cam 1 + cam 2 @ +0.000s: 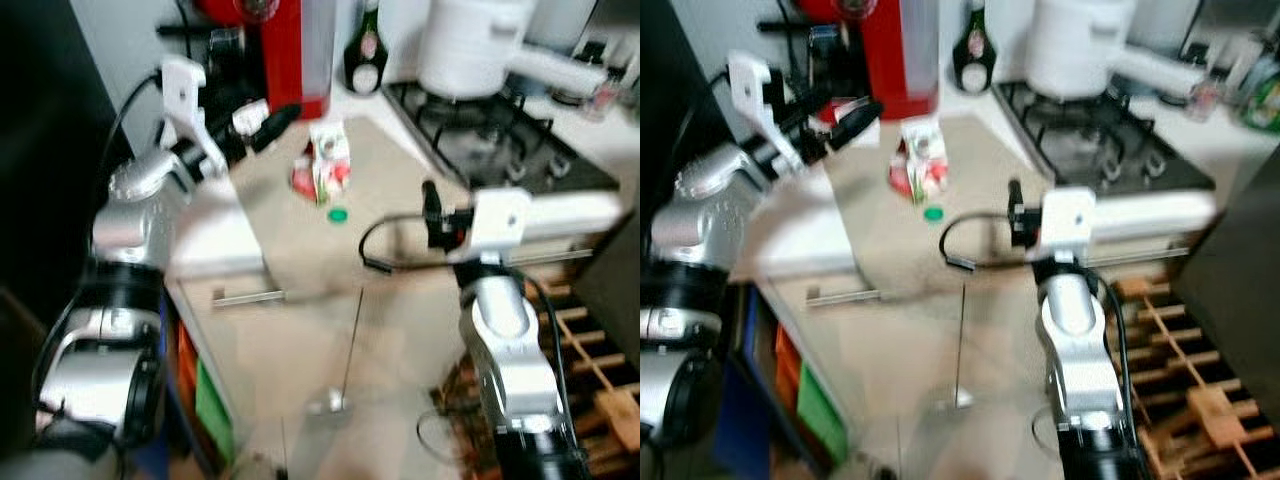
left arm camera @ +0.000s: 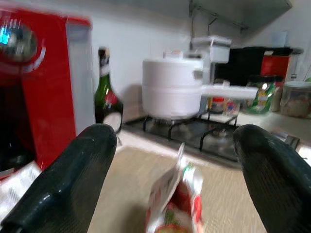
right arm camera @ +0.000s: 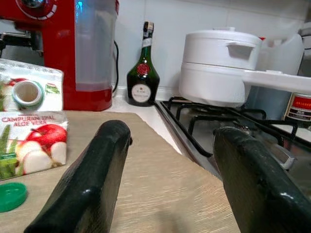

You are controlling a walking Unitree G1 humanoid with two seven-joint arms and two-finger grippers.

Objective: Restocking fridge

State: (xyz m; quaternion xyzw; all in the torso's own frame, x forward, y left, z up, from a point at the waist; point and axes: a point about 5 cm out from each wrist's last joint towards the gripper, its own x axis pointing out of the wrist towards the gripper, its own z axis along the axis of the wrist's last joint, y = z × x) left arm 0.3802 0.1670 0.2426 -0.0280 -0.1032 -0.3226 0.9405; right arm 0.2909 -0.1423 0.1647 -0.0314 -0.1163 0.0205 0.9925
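A small juice carton (image 1: 325,165) with apple pictures stands on the beige mat on the white counter, its spout uncapped (image 3: 27,93). Its green cap (image 1: 338,214) lies on the mat just in front of it. My left gripper (image 1: 262,122) hovers open to the carton's left, near the red machine, and the carton (image 2: 175,204) shows low between its fingers. My right gripper (image 1: 432,212) is open to the carton's right, over the counter edge by the hob, with nothing between its fingers (image 3: 87,179).
A red coffee machine (image 1: 285,45) and a dark green bottle (image 1: 366,55) stand at the back. A white pot (image 1: 470,40) sits on the gas hob (image 1: 500,140). Below the counter are drawer handles (image 1: 245,296) and a wooden rack (image 1: 590,380) on the right.
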